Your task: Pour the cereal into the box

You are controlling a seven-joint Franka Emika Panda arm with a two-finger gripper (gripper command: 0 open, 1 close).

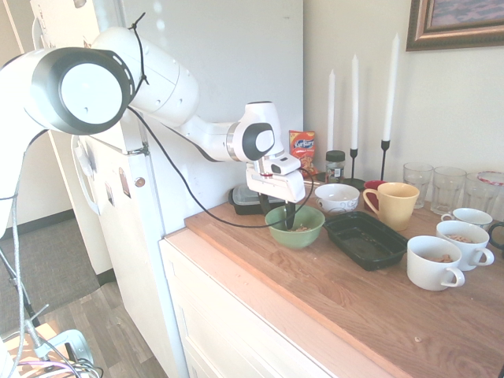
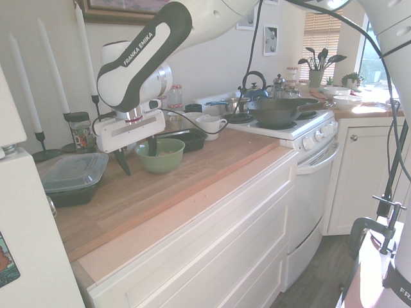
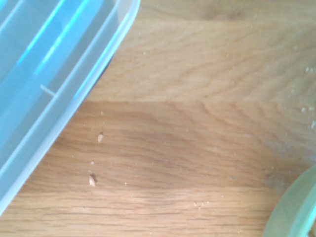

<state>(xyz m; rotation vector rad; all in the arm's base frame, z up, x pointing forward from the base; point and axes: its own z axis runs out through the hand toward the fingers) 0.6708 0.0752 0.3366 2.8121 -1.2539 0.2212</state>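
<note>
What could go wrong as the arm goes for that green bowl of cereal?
1. The open gripper straddles the near rim of the green bowl, one finger inside and one outside. A rim pinch may slip or tip the bowl, scattering the cereal.
2. The black box lies right beside the bowl, so swinging the bowl over could knock it.
3. The lidded container sits close on the other side, leaving the hand little room.
</note>
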